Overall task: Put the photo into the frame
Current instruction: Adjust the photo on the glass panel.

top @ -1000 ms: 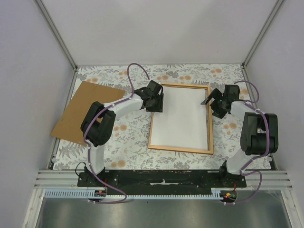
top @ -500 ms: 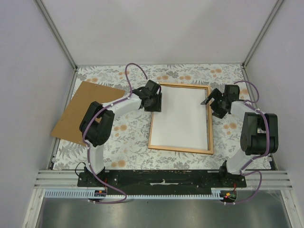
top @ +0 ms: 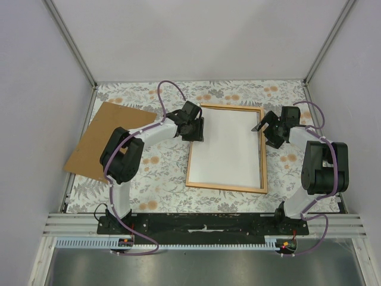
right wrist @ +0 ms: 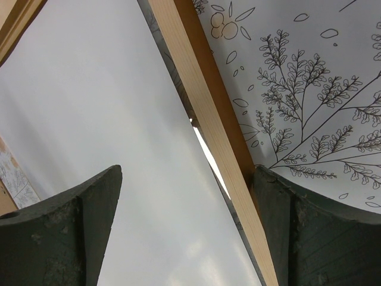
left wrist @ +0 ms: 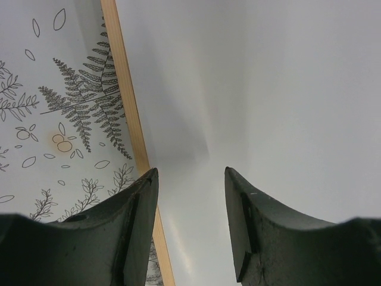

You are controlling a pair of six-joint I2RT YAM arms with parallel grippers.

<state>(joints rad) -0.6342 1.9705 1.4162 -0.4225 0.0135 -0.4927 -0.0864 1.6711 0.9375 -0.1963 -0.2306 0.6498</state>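
**Top view.** The frame (top: pixel 226 187) lies flat on the flowered cloth (top: pixel 161 173), about midway between the two arms. The photo (top: pixel 229 146) lies inside the frame with its plain white back up, filling the opening from rail to rail. The left gripper (top: pixel 193 128) is at the frame's far corner on the left arm's side. The right gripper (top: pixel 265 128) is at the opposite rail, near the far corner on that side. A brown board (top: pixel 104 140) lies on the cloth well to the left of the frame, turned at an angle, and does not touch it.

**Left wrist view.** The left gripper (left wrist: pixel 190 176) is partly open, with nothing between its jaws. One of its fingers (left wrist: pixel 131 232) is over the frame's thin wooden rail (left wrist: pixel 128 101), and the other is over the white sheet (left wrist: pixel 268 89) inside the frame. I cannot tell whether either finger touches what is under it. The cloth (left wrist: pixel 53 119) shows outside the rail.

**Right wrist view.** The right gripper (right wrist: pixel 187 173) is spread wide and holds nothing. It straddles the frame's rail (right wrist: pixel 202 107): one finger (right wrist: pixel 71 232) is over the photo (right wrist: pixel 89 119) inside the frame, and the other is over the cloth (right wrist: pixel 309 89) outside it. The sheet's edge runs along the inner side of this rail, with a dark line and a small bright sliver between them. I cannot tell whether the edge lies fully down there.
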